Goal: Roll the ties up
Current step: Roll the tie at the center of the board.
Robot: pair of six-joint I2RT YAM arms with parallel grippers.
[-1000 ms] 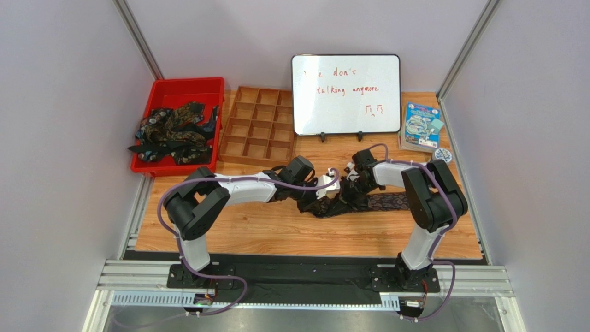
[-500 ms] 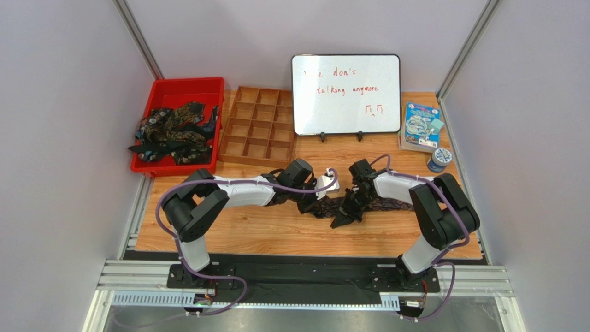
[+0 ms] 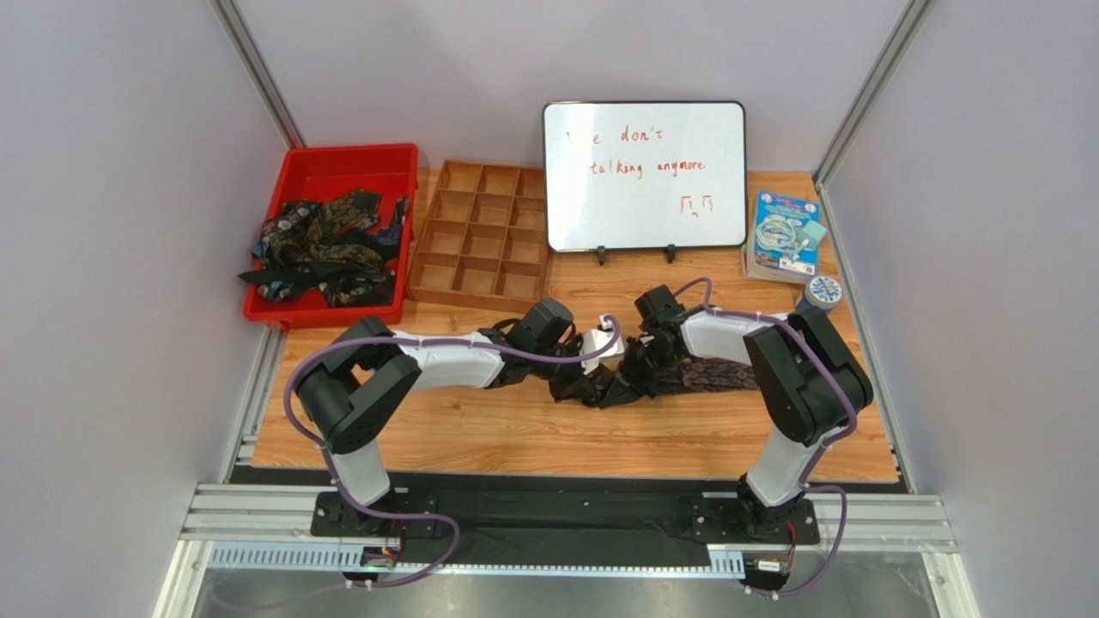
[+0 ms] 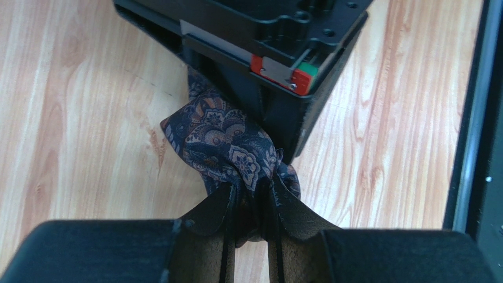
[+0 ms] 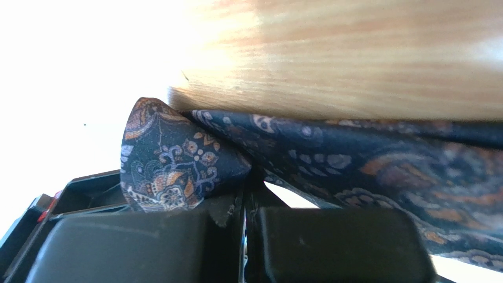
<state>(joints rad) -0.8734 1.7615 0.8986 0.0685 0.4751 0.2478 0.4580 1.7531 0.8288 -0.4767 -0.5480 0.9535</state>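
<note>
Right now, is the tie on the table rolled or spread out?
Mostly spread: the tie lies flat along the table, only its end bunched, pinched by the left claw and right claw.

The right gripper (image 3: 627,381) is swinging back toward the left gripper (image 3: 577,379) after dipping toward the table's near edge half a second ago, bringing its pinched end of the tie (image 3: 707,375) along. Its elbow is drawing inward too. The left gripper is edging slightly leftward, and the fabric between them seems to be bunching tighter.
</note>
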